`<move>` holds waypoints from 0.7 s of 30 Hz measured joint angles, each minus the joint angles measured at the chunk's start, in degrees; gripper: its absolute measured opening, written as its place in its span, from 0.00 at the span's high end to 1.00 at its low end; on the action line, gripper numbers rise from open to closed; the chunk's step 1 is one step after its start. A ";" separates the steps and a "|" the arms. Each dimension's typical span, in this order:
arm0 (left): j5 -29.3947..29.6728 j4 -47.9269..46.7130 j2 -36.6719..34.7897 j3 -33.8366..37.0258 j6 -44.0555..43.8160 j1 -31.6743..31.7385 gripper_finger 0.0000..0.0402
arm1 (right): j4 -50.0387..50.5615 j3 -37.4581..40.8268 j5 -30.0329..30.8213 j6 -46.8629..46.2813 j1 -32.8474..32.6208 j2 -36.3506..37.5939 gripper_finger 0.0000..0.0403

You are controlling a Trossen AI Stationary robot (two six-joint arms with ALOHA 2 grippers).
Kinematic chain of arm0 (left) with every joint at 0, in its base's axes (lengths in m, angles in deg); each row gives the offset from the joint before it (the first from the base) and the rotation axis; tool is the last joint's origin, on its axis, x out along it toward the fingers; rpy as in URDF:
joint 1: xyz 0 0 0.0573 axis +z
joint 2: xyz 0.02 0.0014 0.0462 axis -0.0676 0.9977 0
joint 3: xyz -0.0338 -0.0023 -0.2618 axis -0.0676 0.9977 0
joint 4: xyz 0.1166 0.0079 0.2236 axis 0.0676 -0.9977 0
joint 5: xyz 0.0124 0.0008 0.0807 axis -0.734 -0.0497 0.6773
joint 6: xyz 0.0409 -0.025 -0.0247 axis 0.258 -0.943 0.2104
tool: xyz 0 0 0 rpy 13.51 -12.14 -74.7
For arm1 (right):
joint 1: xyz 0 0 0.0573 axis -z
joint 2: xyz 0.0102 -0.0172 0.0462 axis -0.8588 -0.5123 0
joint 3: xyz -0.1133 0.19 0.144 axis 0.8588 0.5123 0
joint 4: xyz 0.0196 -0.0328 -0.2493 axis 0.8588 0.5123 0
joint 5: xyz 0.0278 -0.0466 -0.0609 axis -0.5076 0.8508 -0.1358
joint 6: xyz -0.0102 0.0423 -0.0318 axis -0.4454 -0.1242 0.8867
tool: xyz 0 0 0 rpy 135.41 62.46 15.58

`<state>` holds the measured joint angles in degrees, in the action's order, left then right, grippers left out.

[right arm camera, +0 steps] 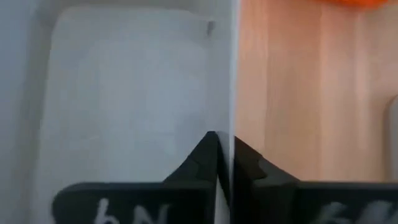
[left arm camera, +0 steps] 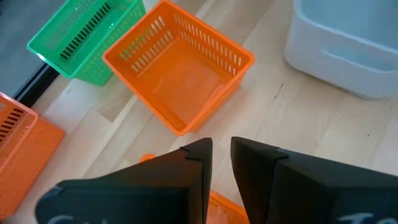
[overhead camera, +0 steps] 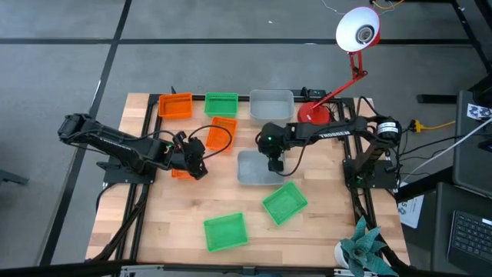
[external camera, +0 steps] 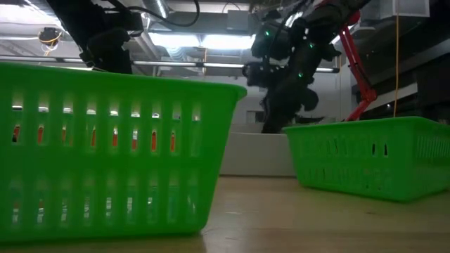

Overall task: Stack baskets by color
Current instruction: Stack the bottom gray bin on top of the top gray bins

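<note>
A pale wooden table on a grey floor carries the baskets. Nearest, toward six o'clock, lie two green baskets and. At the centre the right gripper is pinched onto the rim of a grey-white basket. At nine o'clock the left gripper stands narrowly parted over an orange basket; whether it grips is unclear. Beyond, toward twelve, sit orange, green and grey-white baskets, another orange one, and a red lamp
</note>
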<state>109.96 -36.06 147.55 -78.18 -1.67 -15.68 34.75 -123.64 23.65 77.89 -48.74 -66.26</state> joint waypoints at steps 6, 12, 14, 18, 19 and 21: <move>0.00 -0.02 0.00 0.00 0.00 -0.01 0.87 | 18.20 -15.20 4.95 10.92 0.77 0.00 0.99; 0.00 -0.04 0.00 0.00 0.00 0.01 0.87 | 26.56 -33.03 21.53 22.51 5.46 0.11 1.00; 0.00 -0.06 0.02 0.00 0.06 0.00 0.87 | 28.00 -37.98 23.82 24.09 8.64 0.14 1.00; 0.00 -0.24 0.02 0.00 0.37 0.02 0.87 | 29.33 -43.59 20.67 23.98 16.74 0.20 1.00; 0.02 -0.32 0.02 0.00 0.38 0.00 0.87 | 29.60 -44.03 19.05 23.98 18.91 0.20 1.00; 0.02 -0.50 0.02 0.00 0.68 0.02 0.87 | 29.10 -44.01 15.55 24.14 23.10 0.16 1.00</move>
<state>109.99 -36.56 147.57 -78.18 -0.98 -15.67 63.85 -167.65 39.19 102.03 -25.65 -66.11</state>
